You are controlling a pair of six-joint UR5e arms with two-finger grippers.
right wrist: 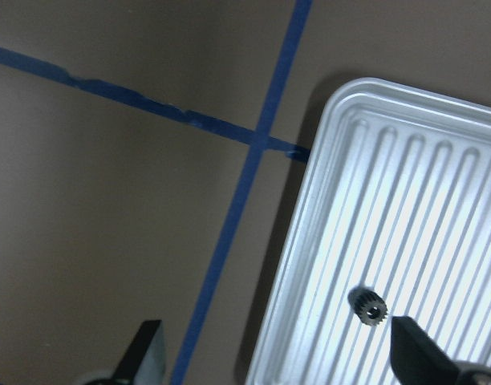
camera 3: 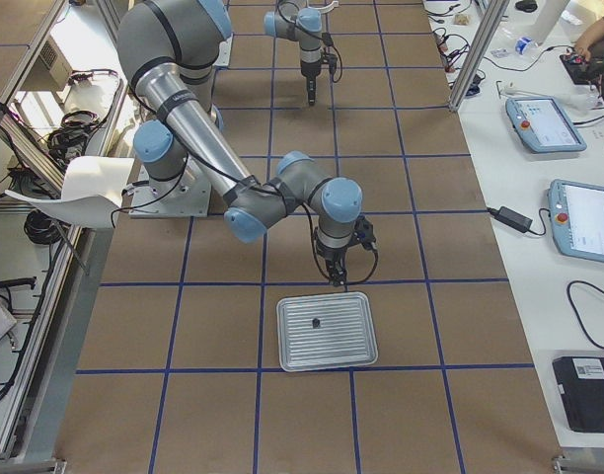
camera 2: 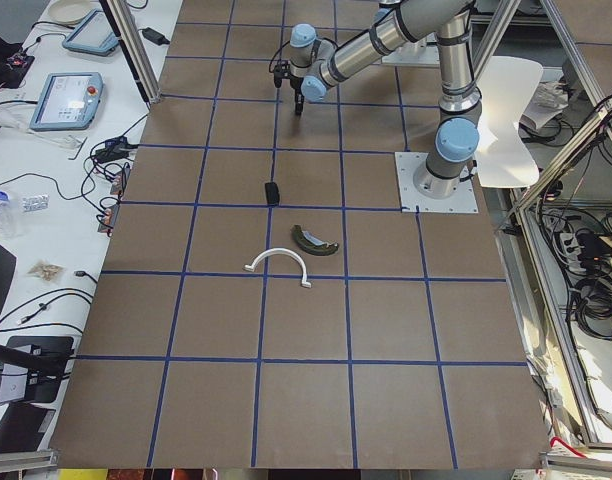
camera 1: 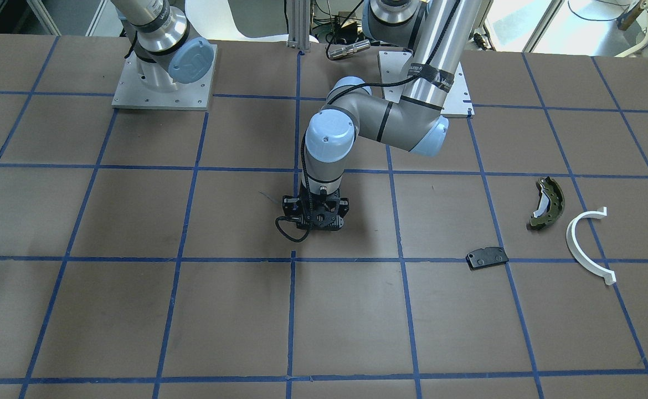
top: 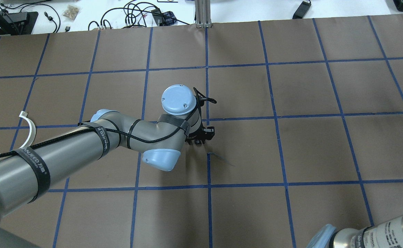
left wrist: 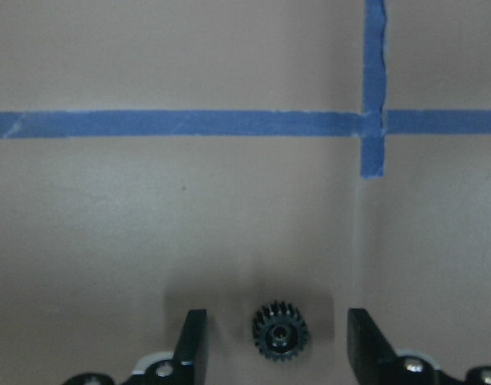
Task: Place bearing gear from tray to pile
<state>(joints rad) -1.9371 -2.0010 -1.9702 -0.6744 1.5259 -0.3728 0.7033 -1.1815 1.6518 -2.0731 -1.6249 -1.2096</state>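
Note:
A small black toothed gear (left wrist: 279, 330) lies on the brown table between the fingers of my left gripper (left wrist: 277, 321), which is open and touches it on neither side. That gripper (camera 1: 319, 221) points down at the table's middle. The pile lies far to the side: an olive brake shoe (camera 1: 546, 202), a white half-ring arc (camera 1: 587, 244) and a black plate (camera 1: 487, 257). A second small gear (right wrist: 367, 307) sits on the ribbed metal tray (right wrist: 438, 200). My right gripper (right wrist: 276, 327) is open above the tray's edge (camera 3: 327, 296).
Blue tape lines (camera 1: 293, 259) divide the brown table into squares. The arm base plates (camera 1: 163, 83) stand at the robot's side. Monitors, tablets and cables lie on the white benches (camera 3: 568, 207) beyond the table's far edge.

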